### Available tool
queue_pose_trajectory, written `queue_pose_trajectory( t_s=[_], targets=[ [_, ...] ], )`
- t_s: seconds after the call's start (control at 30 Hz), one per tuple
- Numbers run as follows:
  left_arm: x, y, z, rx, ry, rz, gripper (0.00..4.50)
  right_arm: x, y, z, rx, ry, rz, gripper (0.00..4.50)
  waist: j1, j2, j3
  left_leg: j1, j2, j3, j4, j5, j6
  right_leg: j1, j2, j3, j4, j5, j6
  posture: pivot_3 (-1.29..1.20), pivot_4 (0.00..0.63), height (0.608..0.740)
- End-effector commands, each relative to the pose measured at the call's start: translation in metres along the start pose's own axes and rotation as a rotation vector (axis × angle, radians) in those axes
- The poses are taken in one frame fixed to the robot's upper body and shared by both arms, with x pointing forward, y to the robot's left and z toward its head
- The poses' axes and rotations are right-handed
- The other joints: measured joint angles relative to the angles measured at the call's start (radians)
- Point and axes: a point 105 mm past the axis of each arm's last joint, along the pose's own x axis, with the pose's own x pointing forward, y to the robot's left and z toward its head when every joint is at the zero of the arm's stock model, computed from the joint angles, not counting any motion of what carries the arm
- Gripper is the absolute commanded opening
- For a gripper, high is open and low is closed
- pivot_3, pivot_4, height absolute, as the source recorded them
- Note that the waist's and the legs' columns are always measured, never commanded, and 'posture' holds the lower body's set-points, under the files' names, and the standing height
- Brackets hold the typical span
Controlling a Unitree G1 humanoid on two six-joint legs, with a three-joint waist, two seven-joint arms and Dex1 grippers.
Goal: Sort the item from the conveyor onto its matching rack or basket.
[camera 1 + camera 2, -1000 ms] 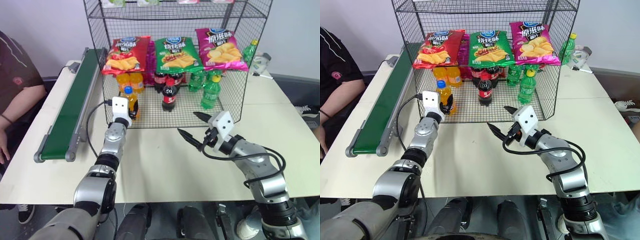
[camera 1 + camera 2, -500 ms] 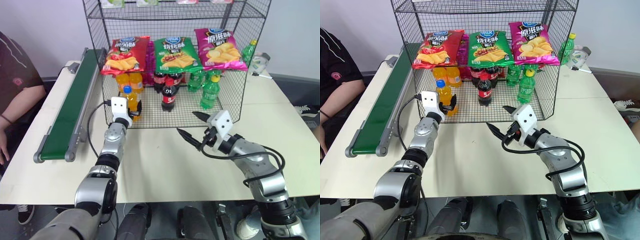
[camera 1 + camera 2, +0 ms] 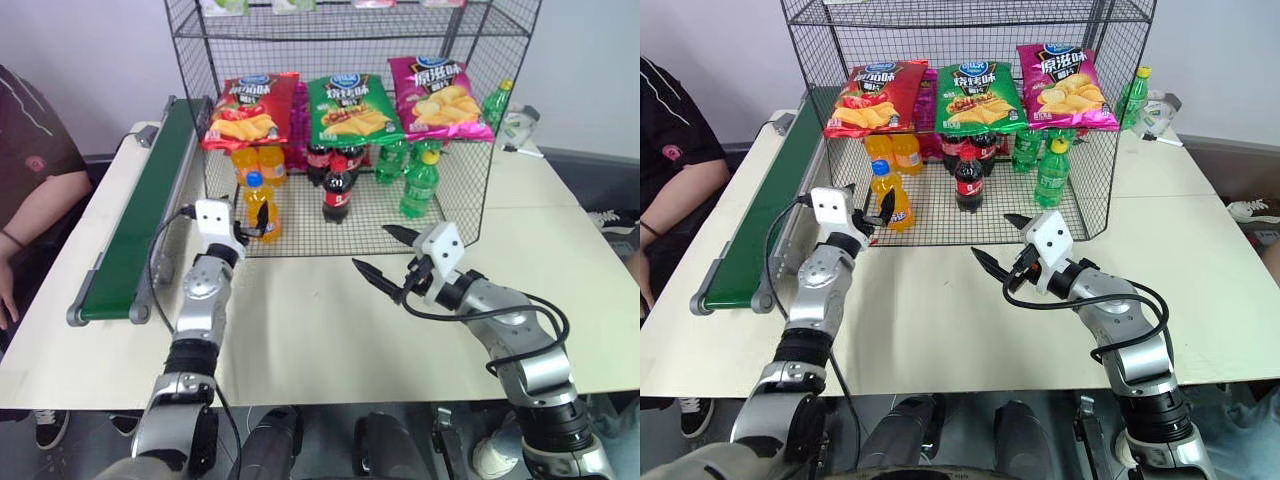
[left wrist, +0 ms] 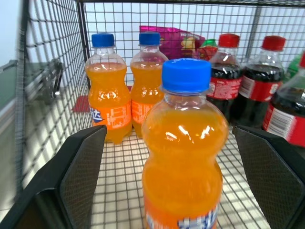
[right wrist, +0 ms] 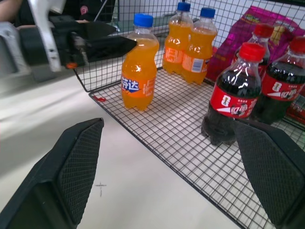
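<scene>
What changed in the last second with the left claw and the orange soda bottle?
The left claw let go of the orange soda bottle and drew back toward the robot; its fingers now stand open with the bottle between them, untouched. The bottle stays upright on the rack's base tray, near the front left corner. The right claw kept its place, open over the table.

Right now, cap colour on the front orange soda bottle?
Blue, on the orange soda bottle; clearest in the left wrist view.
</scene>
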Motion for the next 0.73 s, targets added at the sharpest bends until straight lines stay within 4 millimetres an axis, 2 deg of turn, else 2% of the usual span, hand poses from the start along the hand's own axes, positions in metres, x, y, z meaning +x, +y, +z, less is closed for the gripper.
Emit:
queue_pose_trajectory(
  t_s=[0.03, 0.13, 0.2, 0.4, 0.57, 0.73],
  targets=[
    [-0.008, -0.002, 0.024, 0.033, -0.036, -0.046, 4.42, -0.001, 0.004, 0.014, -0.024, -0.046, 0.017, 4.5, 0.0, 0.0, 0.0, 0.0, 0.0, 0.0, 0.0, 0.0, 0.0, 0.0, 0.0, 0.0, 0.0, 0.0, 0.0, 0.0, 0.15, 0.74],
    [-0.028, 0.005, 0.037, 0.044, -0.015, -0.088, 4.42, -0.002, 0.003, 0.013, -0.025, -0.042, 0.014, 4.5, -0.003, 0.0, 0.0, 0.0, 0.0, 0.0, 0.0, 0.0, 0.0, 0.0, 0.0, 0.0, 0.0, 0.0, 0.0, 0.0, 0.15, 0.74],
    [-0.044, 0.018, 0.045, 0.049, 0.011, -0.086, 4.42, -0.004, 0.002, 0.013, -0.024, -0.039, 0.013, 4.5, -0.006, 0.0, 0.0, 0.0, 0.0, 0.0, -0.001, 0.0, 0.0, -0.001, 0.0, 0.001, 0.0, 0.0, 0.0, 0.0, 0.15, 0.74],
    [-0.084, 0.06, 0.051, 0.107, 0.121, -0.063, 4.42, -0.005, 0.001, 0.009, -0.018, -0.027, 0.028, 4.5, -0.004, 0.001, 0.0, 0.001, 0.002, 0.0, -0.001, 0.0, 0.0, 0.0, -0.001, 0.001, 0.0, 0.0, -0.001, 0.0, 0.15, 0.74],
    [-0.1, 0.081, 0.049, 0.105, 0.17, -0.039, 4.42, -0.006, -0.005, 0.007, -0.024, -0.016, 0.039, 4.5, 0.005, 0.001, 0.0, 0.001, 0.002, 0.0, -0.001, 0.0, 0.0, -0.002, -0.001, 0.001, -0.002, -0.002, -0.004, 0.0, 0.15, 0.74],
    [-0.105, 0.078, 0.043, 0.096, 0.196, -0.058, 4.42, -0.006, -0.006, 0.005, -0.029, -0.009, 0.06, 4.5, 0.004, 0.001, 0.0, 0.001, 0.002, -0.001, -0.001, 0.0, 0.0, -0.001, -0.001, 0.001, -0.004, -0.002, -0.005, 0.0, 0.15, 0.74]
  ],
)
